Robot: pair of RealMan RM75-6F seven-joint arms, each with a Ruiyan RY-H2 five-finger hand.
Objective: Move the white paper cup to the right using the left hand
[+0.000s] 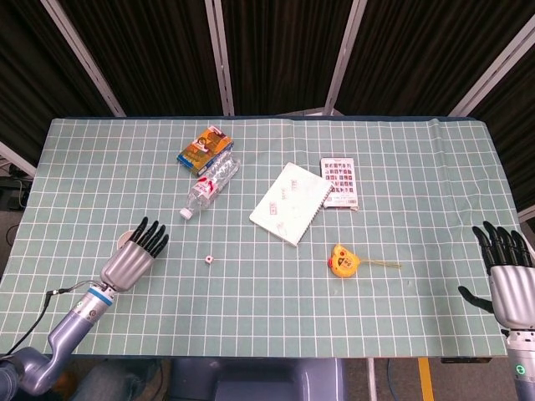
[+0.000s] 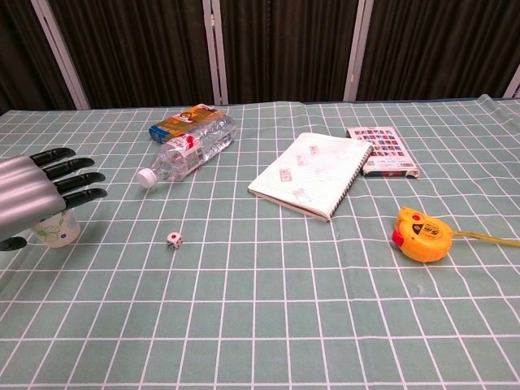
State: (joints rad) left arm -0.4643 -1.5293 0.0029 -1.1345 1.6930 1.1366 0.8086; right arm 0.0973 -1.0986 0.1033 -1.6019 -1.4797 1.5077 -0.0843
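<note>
Reaching over the cup is as far as the job looks from the head view: the left hand (image 1: 134, 257) hovers with its fingers straight and slightly spread, holding nothing, and the white paper cup (image 1: 125, 240) peeks out just left of its fingers, mostly hidden under them. Whether hand and cup touch cannot be told from above. A small die (image 1: 208, 260) lies to the right of the hand, on the side the cup should travel. The right hand (image 1: 510, 280) waits far off at the opposite table edge, fingers extended and apart, empty.

From the chest view, the left hand (image 2: 41, 195) sits above and in front of the paper cup (image 2: 57, 231), whose lower wall shows beneath the fingers. No grasp is closed, so by my judgement the cup is unmoved; gripping, carrying it rightward and releasing all remain.
</note>
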